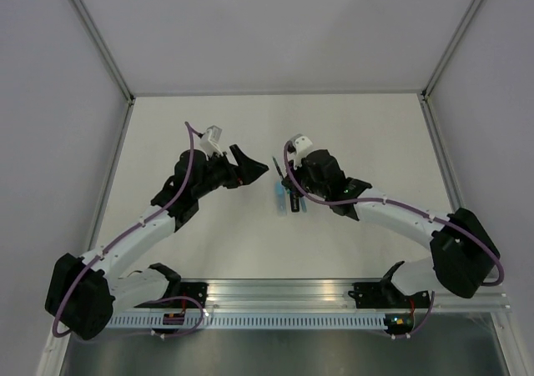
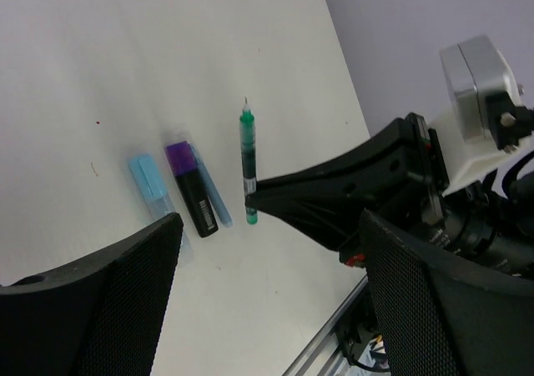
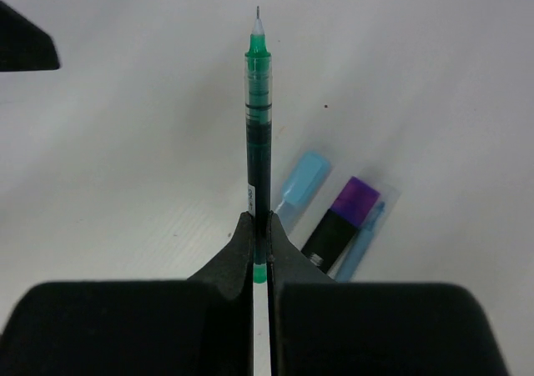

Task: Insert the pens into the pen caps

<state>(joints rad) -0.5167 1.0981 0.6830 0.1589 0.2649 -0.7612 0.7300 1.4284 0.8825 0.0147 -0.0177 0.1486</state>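
Note:
My right gripper is shut on the thin dark green pen, which points away from it, bare tip foremost, above the table. In the left wrist view the same green pen sticks out of the right gripper's black fingers. On the table under it lie a light blue marker, a black-and-purple marker and, touching that one, a slim bluish pen. My left gripper is open with nothing between its fingers. It hangs just left of the pen's tip in the top view.
The white table is walled by pale panels with metal posts at the far corners. A metal rail with both arm bases runs along the near edge. The markers lie mid-table below the right gripper.

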